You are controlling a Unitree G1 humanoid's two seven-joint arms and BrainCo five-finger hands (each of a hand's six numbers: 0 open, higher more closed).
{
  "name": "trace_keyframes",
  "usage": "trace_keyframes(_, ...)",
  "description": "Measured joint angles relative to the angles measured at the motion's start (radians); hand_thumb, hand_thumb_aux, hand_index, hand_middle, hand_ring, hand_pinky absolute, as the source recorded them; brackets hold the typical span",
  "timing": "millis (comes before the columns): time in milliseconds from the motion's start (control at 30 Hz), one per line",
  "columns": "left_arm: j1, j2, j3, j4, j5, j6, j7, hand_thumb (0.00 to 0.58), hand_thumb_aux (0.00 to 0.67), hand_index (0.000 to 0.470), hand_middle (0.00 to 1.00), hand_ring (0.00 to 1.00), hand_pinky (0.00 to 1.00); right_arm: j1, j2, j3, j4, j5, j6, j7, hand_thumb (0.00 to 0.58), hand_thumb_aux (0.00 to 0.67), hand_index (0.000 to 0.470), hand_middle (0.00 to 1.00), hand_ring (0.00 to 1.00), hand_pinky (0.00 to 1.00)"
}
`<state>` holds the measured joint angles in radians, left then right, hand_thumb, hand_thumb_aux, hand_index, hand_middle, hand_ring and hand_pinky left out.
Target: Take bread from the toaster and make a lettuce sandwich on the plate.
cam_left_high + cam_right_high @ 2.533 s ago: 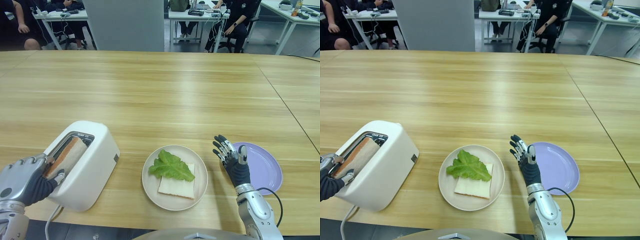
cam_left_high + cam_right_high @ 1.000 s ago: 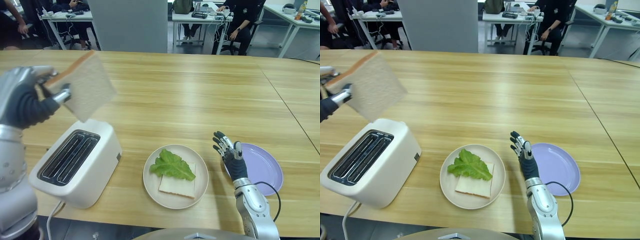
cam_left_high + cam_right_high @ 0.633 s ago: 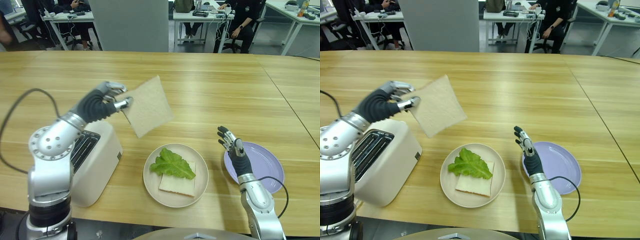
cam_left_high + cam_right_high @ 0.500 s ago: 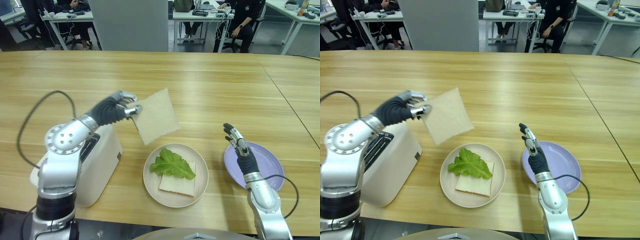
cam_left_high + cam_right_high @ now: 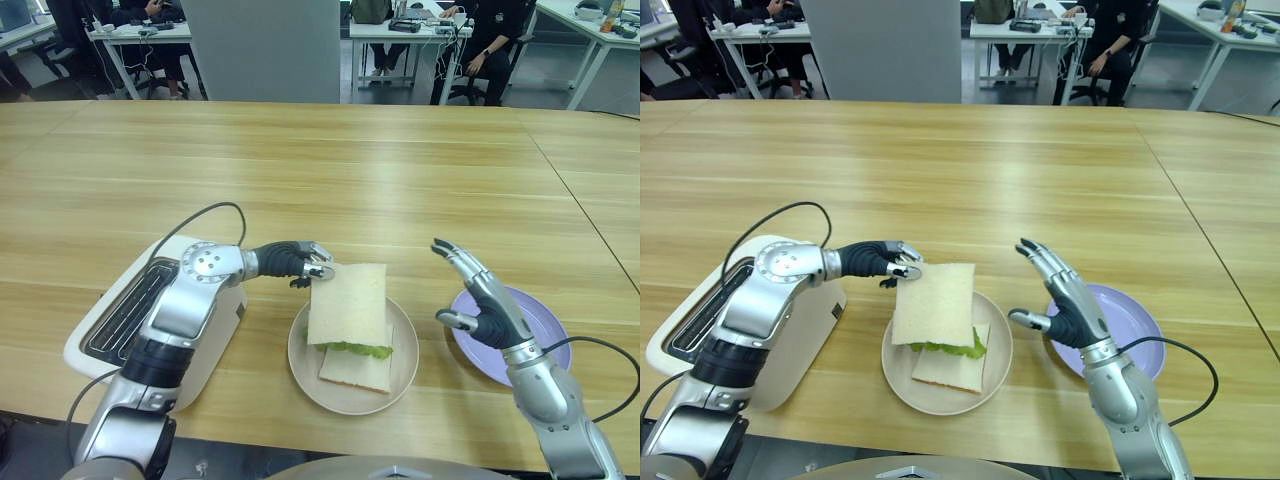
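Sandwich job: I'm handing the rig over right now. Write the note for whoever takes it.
The left hand is shut on the far left corner of the top slice, which is still above the lettuce.
The right hand is open and holds nothing, over the left edge of the purple plate.
The bottom slice sits on the beige plate; the toaster is to its left, and its slots look empty.
Done: bread out.
Left: lay the top slice on the lettuce, let go of it and draw the left hand clear.

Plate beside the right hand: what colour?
Light purple. The plate shows best in the left eye view.
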<state>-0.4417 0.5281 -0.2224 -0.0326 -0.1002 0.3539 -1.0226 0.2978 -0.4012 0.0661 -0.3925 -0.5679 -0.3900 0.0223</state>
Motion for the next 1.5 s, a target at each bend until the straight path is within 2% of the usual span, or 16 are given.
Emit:
trace_keyframes(267, -0.096, -0.063, -0.09, 0.169, 0.028, -0.06, -0.032, 0.58, 0.67, 0.46, 0.81, 0.81, 0.81, 0.02, -0.038, 0.104, 0.001, -0.07, -0.103, 0.018, 0.0, 0.0, 0.0, 0.0, 0.0, 0.0)
trace_keyframes(567, -0.146, -0.13, -0.181, 0.328, 0.13, -0.167, -0.004, 0.58, 0.67, 0.46, 0.82, 0.82, 0.82, -0.011, -0.038, 0.197, 0.062, -0.081, -0.114, 0.07, 0.0, 0.0, 0.0, 0.0, 0.0, 0.0)
trace_keyframes(833, -0.145, -0.138, -0.231, 0.379, 0.205, -0.216, 0.008, 0.58, 0.67, 0.46, 0.82, 0.82, 0.82, -0.018, -0.054, 0.236, 0.097, -0.069, -0.114, 0.11, 0.0, 0.0, 0.0, 0.0, 0.0, 0.0)
trace_keyframes(1167, -0.126, -0.112, -0.231, 0.378, 0.225, -0.219, 0.015, 0.58, 0.67, 0.46, 0.82, 0.82, 0.82, -0.062, -0.086, 0.24, 0.144, -0.098, -0.099, 0.119, 0.0, 0.0, 0.0, 0.0, 0.0, 0.0)
trace_keyframes(1500, -0.09, -0.097, -0.23, 0.377, 0.241, -0.214, 0.029, 0.58, 0.67, 0.46, 0.82, 0.82, 0.82, -0.104, -0.082, 0.302, 0.255, -0.193, -0.079, 0.087, 0.0, 0.0, 0.0, 0.0, 0.0, 0.0)
